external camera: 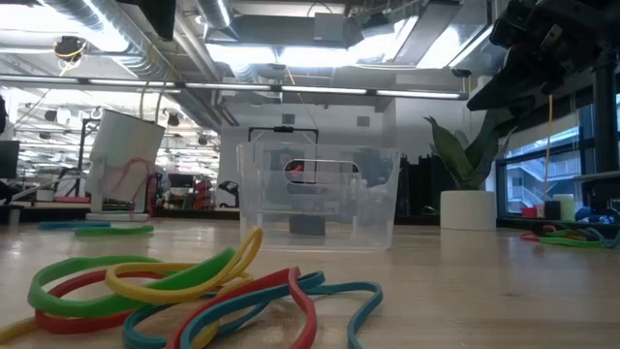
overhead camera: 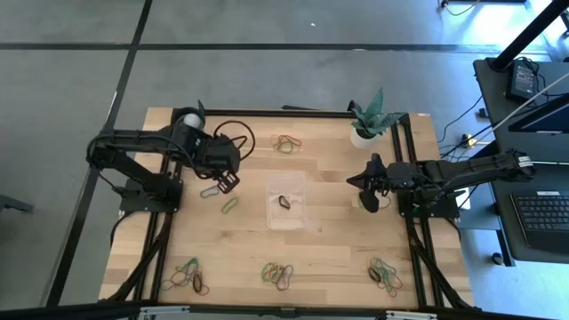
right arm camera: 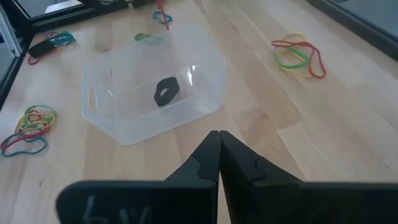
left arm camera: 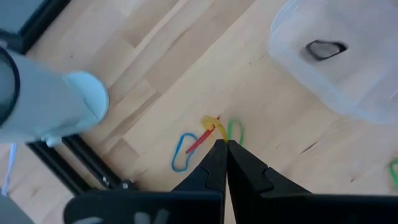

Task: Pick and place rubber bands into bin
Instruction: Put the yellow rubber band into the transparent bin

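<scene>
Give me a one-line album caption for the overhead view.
Two shut grippers, left gripper and right gripper, flank a clear bin holding one dark rubber band.

Bin (overhead camera: 286,201) at centre of worktop (overhead camera: 338,240), one rubber band (overhead camera: 284,201) inside; other rubber bands (overhead camera: 279,275) scattered around; left claw (overhead camera: 229,180) left of bin, right claw (overhead camera: 366,203) right.

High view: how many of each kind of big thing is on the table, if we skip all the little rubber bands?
robot arms: 2 (left arm, right arm)
clear bin: 1
white cup: 1
potted plant: 1
Total: 5
</scene>
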